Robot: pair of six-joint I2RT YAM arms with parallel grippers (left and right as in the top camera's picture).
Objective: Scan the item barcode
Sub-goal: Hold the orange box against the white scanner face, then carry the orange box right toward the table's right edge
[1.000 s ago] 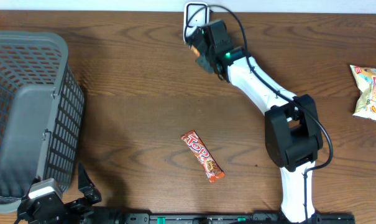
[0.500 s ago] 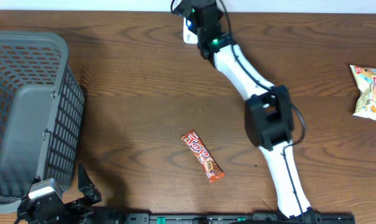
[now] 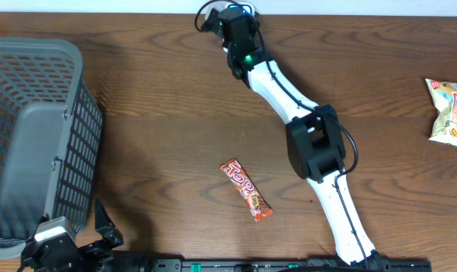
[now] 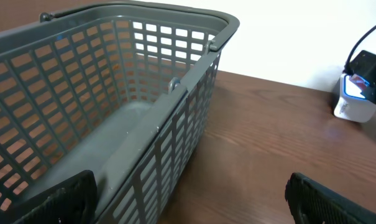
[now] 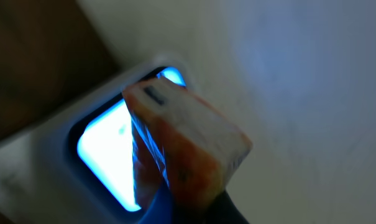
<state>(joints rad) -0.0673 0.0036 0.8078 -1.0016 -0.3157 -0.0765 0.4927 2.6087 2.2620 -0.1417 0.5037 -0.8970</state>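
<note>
In the right wrist view an orange and white packet is held close in front of the scanner's glowing blue window. My right gripper is shut on the packet's lower end; only dark finger shapes show at the bottom edge. From overhead, the right gripper reaches to the table's far edge and covers most of the white scanner. The scanner also shows far right in the left wrist view. My left gripper sits at the near left, open and holding nothing, its fingertips wide apart.
A large grey mesh basket fills the left side, right in front of the left gripper. An orange candy bar lies mid-table near the front. A snack bag rests at the right edge.
The right arm has moved toward the far edge with the packet, bringing it in front of the scanner window. The left arm has not moved.
</note>
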